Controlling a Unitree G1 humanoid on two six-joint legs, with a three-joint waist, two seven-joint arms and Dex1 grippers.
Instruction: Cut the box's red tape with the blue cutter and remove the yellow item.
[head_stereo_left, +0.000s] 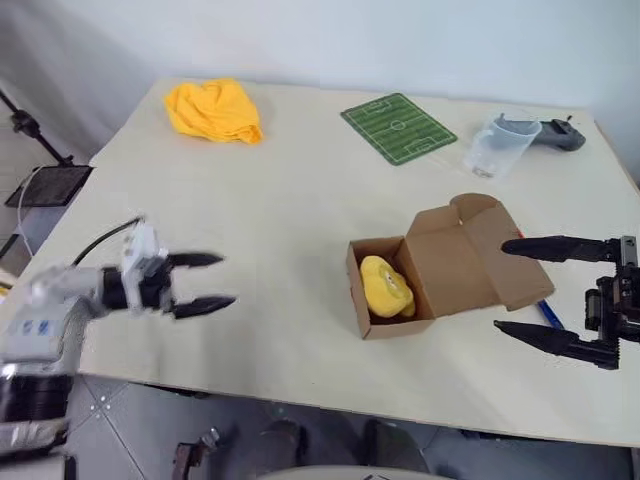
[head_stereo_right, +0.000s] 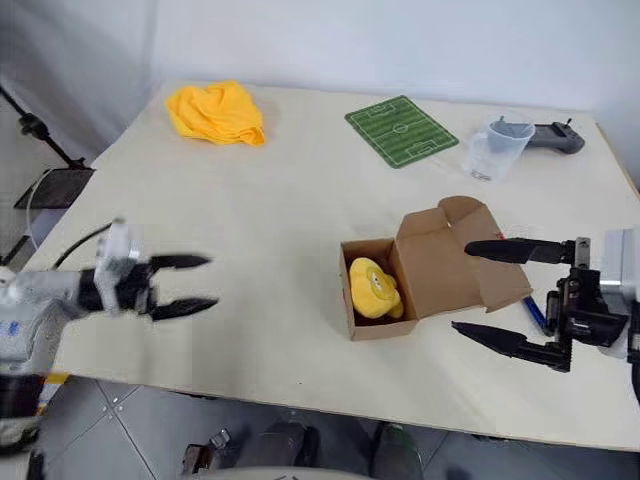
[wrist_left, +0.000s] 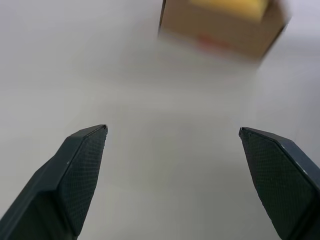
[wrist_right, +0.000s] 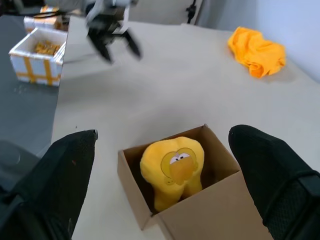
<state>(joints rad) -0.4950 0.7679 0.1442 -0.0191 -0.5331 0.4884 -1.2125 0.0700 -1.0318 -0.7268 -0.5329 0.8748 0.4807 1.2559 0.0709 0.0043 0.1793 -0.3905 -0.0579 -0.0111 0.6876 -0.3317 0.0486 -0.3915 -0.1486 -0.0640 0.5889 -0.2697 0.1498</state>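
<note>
Brown box (head_stereo_left: 440, 270) lies open, yellow item (head_stereo_left: 386, 287) inside (no readable writing); left claw (head_stereo_left: 207, 281) and right claw (head_stereo_left: 528, 290) both spread, empty.

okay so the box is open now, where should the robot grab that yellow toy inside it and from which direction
Probably from above, straight down through the open top of the box. The yellow item sits walled in by cardboard on all sides, so only its rounded upper part is reachable. Pinch that soft top across its narrower width. The right gripper is open and nearest.
</note>
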